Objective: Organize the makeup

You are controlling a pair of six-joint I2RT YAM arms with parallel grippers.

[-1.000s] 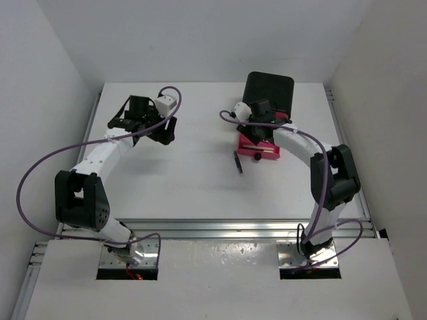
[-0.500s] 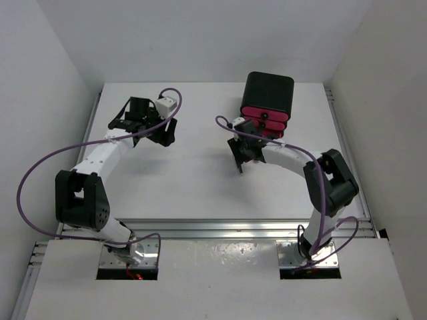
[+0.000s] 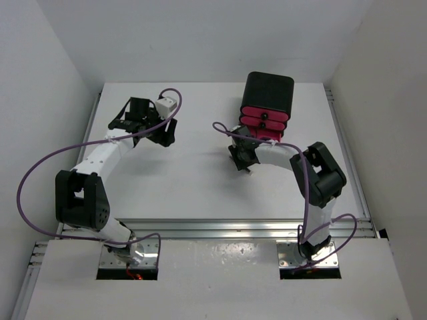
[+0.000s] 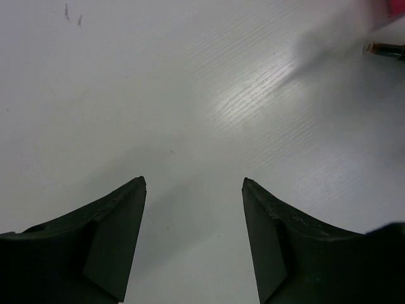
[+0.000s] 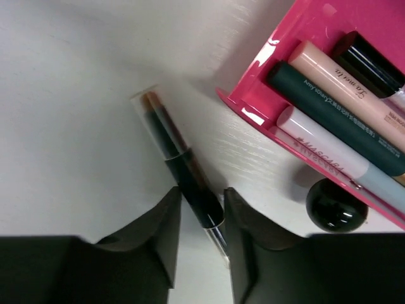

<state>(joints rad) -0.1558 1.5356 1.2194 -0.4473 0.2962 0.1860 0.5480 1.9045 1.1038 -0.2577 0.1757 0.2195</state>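
Observation:
A thin black stick [image 5: 169,142] with a clear cap and a brownish tip lies flat on the white table. My right gripper [image 5: 202,190] is open and straddles its lower end: the right finger rests against it and a narrow slit remains on the left. From above, the right gripper [image 3: 240,159] covers most of that stick. Beside it a pink drawer [image 5: 253,95] stands pulled out and holds a peach tube [image 5: 345,82], a dark green tube [image 5: 335,117], a pale blue-white mascara tube [image 5: 329,149] and a black item [image 5: 373,60]. My left gripper [image 4: 193,180] is open over bare table.
The black box [image 3: 268,90] with pink drawers stands at the back right, a round black knob [image 5: 335,206] on the open drawer's front. The left gripper [image 3: 167,131] is at the back left. One stick's tip [image 4: 386,49] shows at the left wrist view's far right edge.
My right gripper has moved from over the open drawer towards the near left, down onto the stick, and its jaws have narrowed around it. The left arm has stayed still.

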